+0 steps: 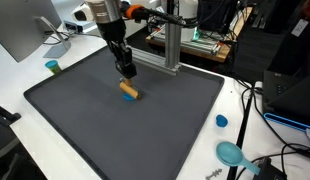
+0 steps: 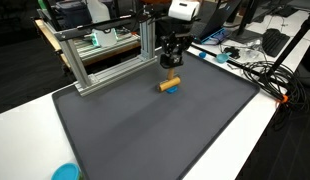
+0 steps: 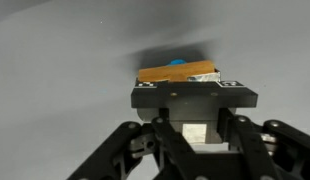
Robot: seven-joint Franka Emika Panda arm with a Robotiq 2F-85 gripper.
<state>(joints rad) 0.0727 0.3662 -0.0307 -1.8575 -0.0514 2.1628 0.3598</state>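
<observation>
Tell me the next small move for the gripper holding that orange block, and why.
Probably a short descent. In both exterior views the gripper holds the orange block between its jaws, above the dark mat. The wrist view shows the block close ahead and roughly centred. How far the jaws are spread is unclear.

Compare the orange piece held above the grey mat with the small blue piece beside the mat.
The orange piece is tan-orange; the blue piece is all blue. The orange piece is long; the blue piece is small and roundish. The orange piece is held in the gripper; the blue piece sits on the white table. Only the orange piece looks gripped.
</observation>
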